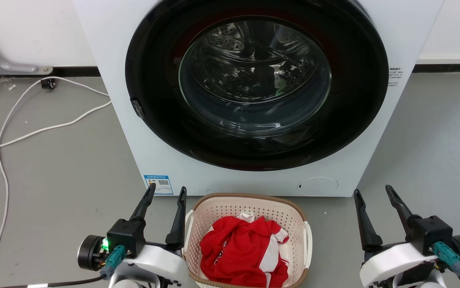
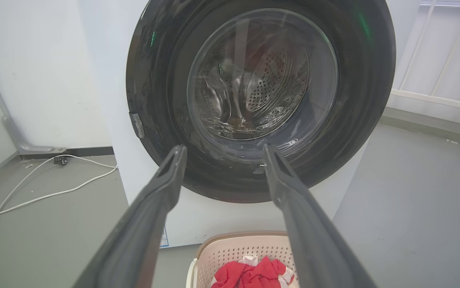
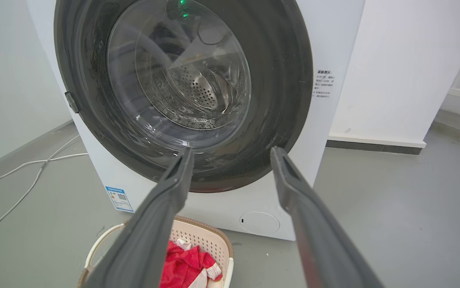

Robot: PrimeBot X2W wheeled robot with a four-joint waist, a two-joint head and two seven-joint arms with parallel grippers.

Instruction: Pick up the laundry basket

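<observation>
Below, in the head view, the laundry basket [image 1: 250,197] sits on the floor [image 1: 54,168] just before the washing machine [image 1: 134,140] — left end effector [image 1: 167,188] beside its left edge, right end effector [image 1: 373,189] apart across bare floor. Both wrist views: fingers [image 2: 150,208] spread wide, empty, basket low between them.

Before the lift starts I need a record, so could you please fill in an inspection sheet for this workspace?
Surface: grey floor.
Job's things: laundry basket on the floor before the washing machine, red and white garment inside.
Clutter: small scraps by the baseboard.
Grippers: left tool and right tool open, flanking the basket, holding nothing.
Cables: white cables across the floor at left.
Surroundings: white walls; machine door shut.
</observation>
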